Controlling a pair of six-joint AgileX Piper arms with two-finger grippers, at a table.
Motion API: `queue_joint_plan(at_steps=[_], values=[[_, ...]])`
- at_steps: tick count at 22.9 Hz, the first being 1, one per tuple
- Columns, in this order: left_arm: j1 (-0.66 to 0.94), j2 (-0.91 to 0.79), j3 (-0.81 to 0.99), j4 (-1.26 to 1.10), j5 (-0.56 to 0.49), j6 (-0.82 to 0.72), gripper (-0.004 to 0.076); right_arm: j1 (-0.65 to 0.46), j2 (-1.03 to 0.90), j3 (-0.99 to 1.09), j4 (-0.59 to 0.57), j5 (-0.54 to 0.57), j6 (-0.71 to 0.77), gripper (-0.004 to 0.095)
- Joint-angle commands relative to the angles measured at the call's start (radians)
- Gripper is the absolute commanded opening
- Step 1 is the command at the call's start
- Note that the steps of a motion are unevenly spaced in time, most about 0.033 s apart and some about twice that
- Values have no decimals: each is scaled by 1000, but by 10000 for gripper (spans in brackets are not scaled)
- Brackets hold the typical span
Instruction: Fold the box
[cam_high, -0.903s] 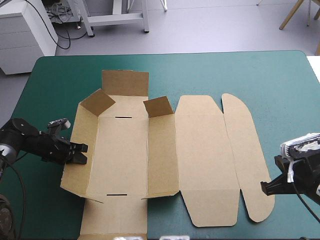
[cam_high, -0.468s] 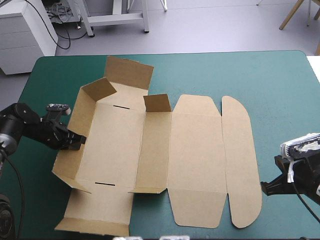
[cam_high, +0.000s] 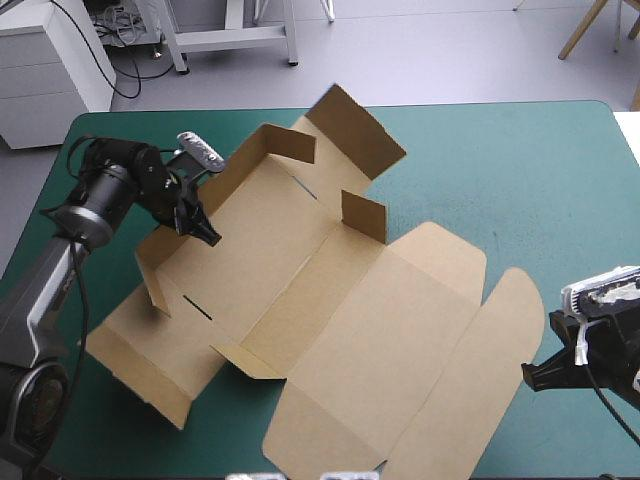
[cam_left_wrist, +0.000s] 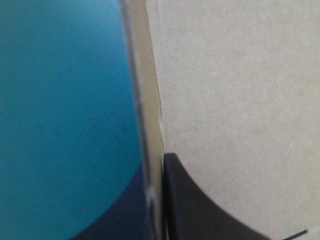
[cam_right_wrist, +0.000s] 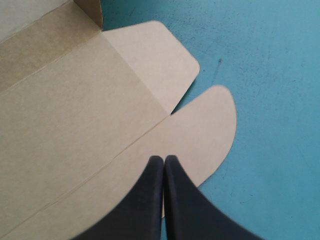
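Brown board lies slantwise across the middle and left of the teal-green cover (cam_high: 520, 180): the box (cam_high: 330, 300), tray end toward the far left corner with its walls partly raised, lid panels flat toward the near right. The left gripper (cam_high: 205, 228) is clamped on the upright side wall (cam_left_wrist: 150, 100), the sheet pinched between its black fingers. The right gripper (cam_high: 530, 378) has its fingers pressed together, empty, just at the edge of the rounded lid flap (cam_right_wrist: 210, 125) and holding nothing down. That is the likely trouble — with one pinch point and no anchor, a pull would probably swing or drag the whole sheet instead of bending it at the score, perhaps over the table's near edge. A hard tug could also crease the wall off its fold line.
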Motion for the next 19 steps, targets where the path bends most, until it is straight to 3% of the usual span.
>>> queue_joint_plan(at_steps=[1,10,16,19], values=[[-113,27,-151,121,-70,7,-10,-7,6,-19,-7,-60,-8,-19],[-293,106,-252,439,-138,7,-10,-7,6,-19,-7,-60,-8,-19],[-472,105,-156,563,-208,-4,-10,-7,6,-19,5,-60,-8,-19],[-576,81,-28,775,-259,-111,-10,-7,6,-12,8,-60,-8,-20]])
